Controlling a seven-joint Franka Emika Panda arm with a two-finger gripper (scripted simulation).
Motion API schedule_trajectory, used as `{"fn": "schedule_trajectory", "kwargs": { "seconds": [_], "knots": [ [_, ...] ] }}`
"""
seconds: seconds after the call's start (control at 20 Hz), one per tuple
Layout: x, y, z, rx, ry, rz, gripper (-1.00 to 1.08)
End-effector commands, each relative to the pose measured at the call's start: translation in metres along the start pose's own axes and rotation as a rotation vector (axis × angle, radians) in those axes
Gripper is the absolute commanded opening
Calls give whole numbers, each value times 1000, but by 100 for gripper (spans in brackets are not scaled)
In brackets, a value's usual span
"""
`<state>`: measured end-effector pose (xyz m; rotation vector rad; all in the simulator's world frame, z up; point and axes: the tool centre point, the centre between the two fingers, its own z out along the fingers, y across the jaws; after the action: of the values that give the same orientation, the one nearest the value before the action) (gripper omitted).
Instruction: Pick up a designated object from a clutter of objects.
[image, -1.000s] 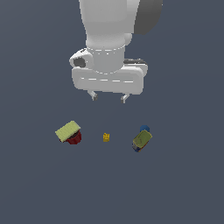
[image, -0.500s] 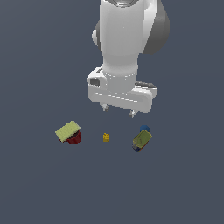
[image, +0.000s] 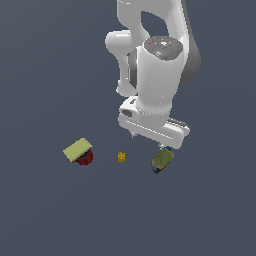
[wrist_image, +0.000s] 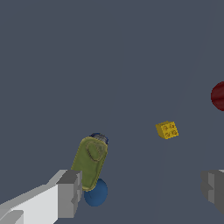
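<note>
- The white gripper (wrist_image: 140, 192) hangs above the dark grey surface (image: 50, 210), its fingers (wrist_image: 70, 194) spread wide and holding nothing.
- The olive-topped, blue-labelled can (wrist_image: 89, 162) stands upright, touching a small blue ball (wrist_image: 97, 193), just beside one finger.
- A tiny yellow block (image: 121, 157) sits between the can and the yellow-green flat box (image: 77, 149).

A blue ball (wrist_image: 96, 193) touches the can (wrist_image: 89, 162); bare floor separates it from the yellow piece (wrist_image: 167, 130).
</note>
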<state>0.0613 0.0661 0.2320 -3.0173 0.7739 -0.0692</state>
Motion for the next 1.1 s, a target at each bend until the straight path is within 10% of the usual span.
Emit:
{"fn": "schedule_trajectory", "kwargs": {
  "seconds": [0.0,1.05],
  "knots": [
    [-5,-10,16,-5,-4,45,100],
    [-50,-64,118,-40,-29,325,100]
  ]
}}
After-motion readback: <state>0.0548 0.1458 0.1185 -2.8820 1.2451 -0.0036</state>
